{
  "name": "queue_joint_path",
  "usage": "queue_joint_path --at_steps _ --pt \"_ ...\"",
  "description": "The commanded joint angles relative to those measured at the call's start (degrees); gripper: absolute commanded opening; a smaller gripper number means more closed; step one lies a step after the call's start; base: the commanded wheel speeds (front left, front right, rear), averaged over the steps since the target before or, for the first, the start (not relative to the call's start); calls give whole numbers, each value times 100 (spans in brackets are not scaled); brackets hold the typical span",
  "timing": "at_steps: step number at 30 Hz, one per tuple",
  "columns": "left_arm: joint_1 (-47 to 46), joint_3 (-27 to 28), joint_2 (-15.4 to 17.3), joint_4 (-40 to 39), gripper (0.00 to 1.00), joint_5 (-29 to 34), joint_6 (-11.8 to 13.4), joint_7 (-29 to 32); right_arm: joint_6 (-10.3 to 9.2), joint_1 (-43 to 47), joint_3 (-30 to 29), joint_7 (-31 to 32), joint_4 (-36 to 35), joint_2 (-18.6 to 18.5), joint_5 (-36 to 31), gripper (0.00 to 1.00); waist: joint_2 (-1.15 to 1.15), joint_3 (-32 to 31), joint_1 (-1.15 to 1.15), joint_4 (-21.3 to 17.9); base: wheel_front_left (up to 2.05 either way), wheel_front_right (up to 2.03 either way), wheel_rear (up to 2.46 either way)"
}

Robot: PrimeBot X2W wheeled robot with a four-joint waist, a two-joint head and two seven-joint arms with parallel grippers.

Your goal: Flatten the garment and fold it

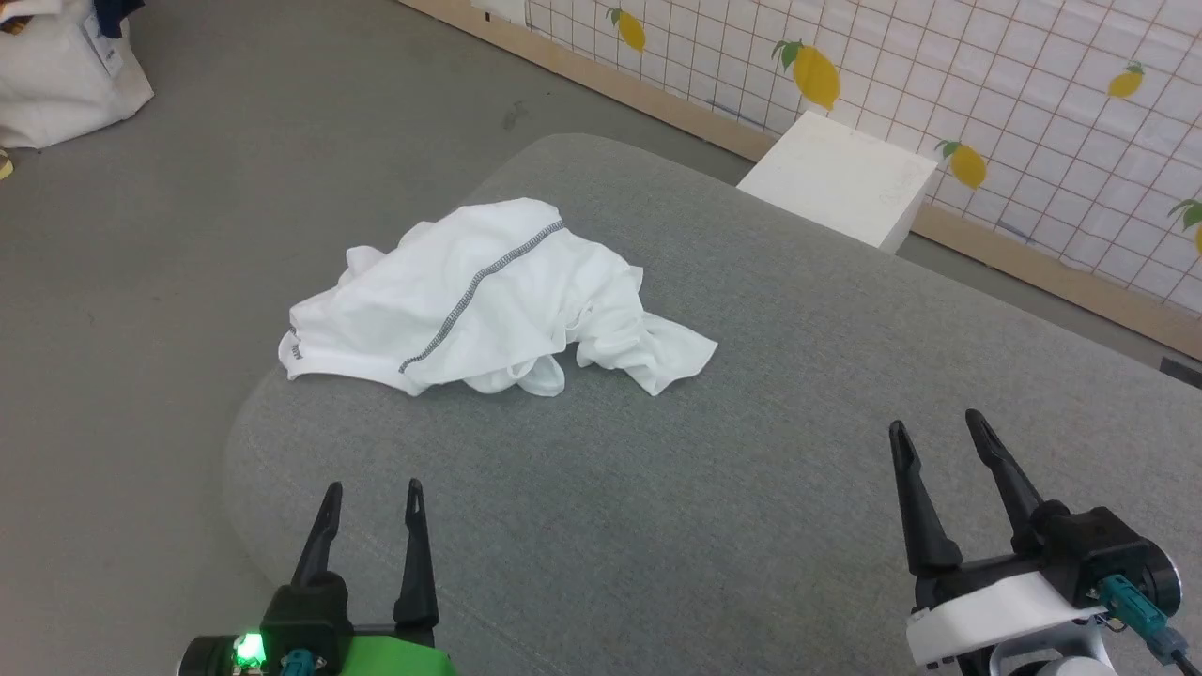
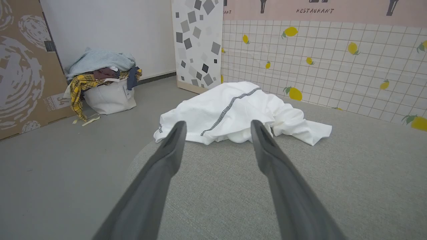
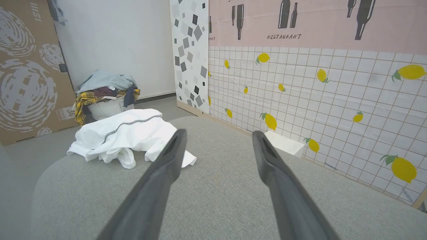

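The garment [image 1: 488, 300] is seen crumpled in a heap on the grey fabric-covered tabletop [image 1: 751, 488], near its far left edge, with the stitched trim line running across its top. The left gripper [image 1: 375, 485] is held well above the tabletop, short of the garment, its fingers spread apart and empty. The right gripper [image 1: 935, 421] is held well to the right of the garment, fingers likewise apart with nothing between them. A white box [image 1: 836, 183] is set on the floor beyond the tabletop, against the lemon-patterned wall.
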Motion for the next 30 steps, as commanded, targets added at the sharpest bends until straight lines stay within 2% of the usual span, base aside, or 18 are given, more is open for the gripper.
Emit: queue_joint_path --at_steps 1,7,12,16,21,25,30 --pt "7 -1 -6 -14 100 -88 -4 -44 -9 51 -17 -37 10 3 26 100 0 10 0 -11 0 0 0" --pt "-483 99 120 -437 100 -423 -282 216 -9 24 -74 45 -147 3 -48 100 0 154 0 -67 0 0 0" --pt "-1405 212 582 -996 100 -366 -530 809 -9 -13 -138 211 -448 3 -230 100 0 470 0 -165 0 0 0" --pt "-2295 370 992 -1064 100 -378 -749 1356 -9 -76 -144 372 -738 3 -396 100 0 794 0 -294 0 0 0" --pt "-3398 633 1407 -577 100 -699 -1029 2087 -9 -254 -27 647 -1256 -12 -625 100 0 1420 0 -594 0 0 0" --pt "-3899 822 1498 -116 100 -989 -1075 2376 -9 -427 13 841 -1680 -194 -655 100 0 1914 0 -785 0 0 0" --pt "-4216 761 1657 325 100 -1068 -1169 2758 -9 -638 28 1055 -2039 -465 -601 100 0 2405 0 -1014 0 0 0"
